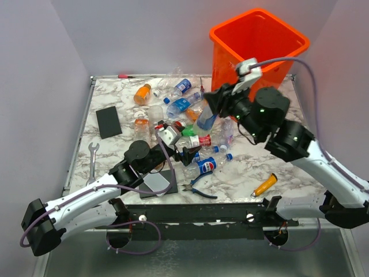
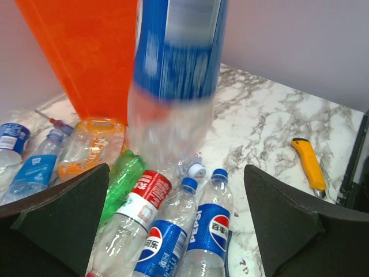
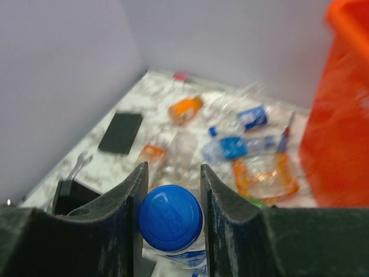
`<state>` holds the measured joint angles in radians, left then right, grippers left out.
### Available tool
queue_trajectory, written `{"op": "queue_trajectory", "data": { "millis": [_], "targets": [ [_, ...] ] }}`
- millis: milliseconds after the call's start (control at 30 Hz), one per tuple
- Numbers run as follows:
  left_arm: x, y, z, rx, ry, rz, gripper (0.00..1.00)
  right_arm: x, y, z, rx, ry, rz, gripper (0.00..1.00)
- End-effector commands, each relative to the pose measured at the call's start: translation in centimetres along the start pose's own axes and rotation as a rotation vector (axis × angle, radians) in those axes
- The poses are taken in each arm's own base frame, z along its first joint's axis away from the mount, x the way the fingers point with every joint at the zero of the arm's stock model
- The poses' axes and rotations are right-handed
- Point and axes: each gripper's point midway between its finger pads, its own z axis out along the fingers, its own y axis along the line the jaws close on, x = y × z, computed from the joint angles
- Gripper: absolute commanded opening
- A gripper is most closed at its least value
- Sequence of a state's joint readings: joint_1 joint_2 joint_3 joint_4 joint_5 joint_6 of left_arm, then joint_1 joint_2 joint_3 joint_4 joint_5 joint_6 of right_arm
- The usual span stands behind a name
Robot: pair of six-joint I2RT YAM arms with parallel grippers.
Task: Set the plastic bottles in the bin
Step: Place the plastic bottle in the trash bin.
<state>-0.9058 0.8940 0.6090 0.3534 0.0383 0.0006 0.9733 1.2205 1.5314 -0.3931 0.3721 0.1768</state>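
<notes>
The orange bin (image 1: 259, 40) stands at the table's far right. My right gripper (image 1: 214, 104) hangs just left of it, shut on the blue cap (image 3: 170, 217) of a blue-labelled plastic bottle (image 1: 206, 120) that dangles clear of the table. That bottle (image 2: 179, 63) fills the top of the left wrist view, blurred, with the bin (image 2: 86, 52) behind it. My left gripper (image 2: 177, 173) is open and holds nothing, well above two Pepsi bottles (image 2: 210, 231), a red-labelled bottle (image 2: 141, 202) and a green one (image 2: 124, 179). Several more bottles (image 1: 173, 98) lie scattered across the middle.
A yellow utility knife (image 1: 264, 185) lies near the front right, blue-handled pliers (image 1: 199, 187) at the front centre. A wrench (image 1: 93, 158) and a black block (image 1: 108, 121) lie on the left. A grey pad (image 1: 157, 183) sits under my left arm.
</notes>
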Motion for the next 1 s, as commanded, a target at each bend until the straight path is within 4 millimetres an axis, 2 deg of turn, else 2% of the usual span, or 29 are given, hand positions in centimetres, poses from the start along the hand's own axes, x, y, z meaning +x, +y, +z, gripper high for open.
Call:
{"op": "queue_trajectory", "data": {
  "millis": [0,100,167,200,267,367,400,500,600,667,733,967],
  "targets": [
    [-1.6,2.1,-0.8,-0.123,-0.068,0.0,0.99,-10.7,-6.7,-5.6,0.314,-0.265,-0.067,0.0],
    [-1.7,3.2,-1.3,-0.192,-0.079,-0.003,0.99,-16.0,-10.0,-8.5,0.52,-0.437,-0.103,0.0],
    [-1.7,4.0,-1.5,-0.234,-0.08,-0.004,0.99,-19.1,-11.5,-10.6,0.618,-0.574,-0.101,0.0],
    [-1.5,4.2,-1.6,-0.251,-0.078,-0.004,0.99,-20.3,-11.9,-10.9,0.646,-0.622,-0.101,0.0],
    [-1.3,4.8,-1.9,-0.288,-0.076,-0.004,0.99,-22.6,-13.0,-10.9,0.694,-0.682,-0.104,0.0],
    [-1.1,5.4,-2.1,-0.324,-0.072,-0.005,0.99,-25.8,-16.5,-9.5,0.765,-0.729,-0.078,0.0],
    [-1.1,5.5,-2.1,-0.329,-0.07,-0.007,0.99,-26.1,-18.1,-8.8,0.794,-0.733,-0.076,0.0],
    [-1.0,5.4,-2.1,-0.33,-0.07,-0.006,0.99,-26.6,-20.9,-7.4,0.869,-0.802,-0.058,0.0],
    [-0.9,5.5,-2.3,-0.336,-0.066,0.003,0.99,-26.2,-24.5,-4.4,0.9,-0.792,-0.016,0.0],
    [-0.8,5.5,-2.4,-0.343,-0.064,0.015,0.99,-24.5,-27.0,-1.7,0.881,-0.75,0.028,0.0],
    [-0.7,5.5,-2.5,-0.346,-0.06,0.029,0.99,-22.8,-28.4,0.7,0.848,-0.733,0.077,0.0],
    [-0.5,5.8,-2.5,-0.365,-0.049,0.037,0.99,-16.1,-30.5,8.2,0.763,-0.561,0.102,0.0]
  ]
}}
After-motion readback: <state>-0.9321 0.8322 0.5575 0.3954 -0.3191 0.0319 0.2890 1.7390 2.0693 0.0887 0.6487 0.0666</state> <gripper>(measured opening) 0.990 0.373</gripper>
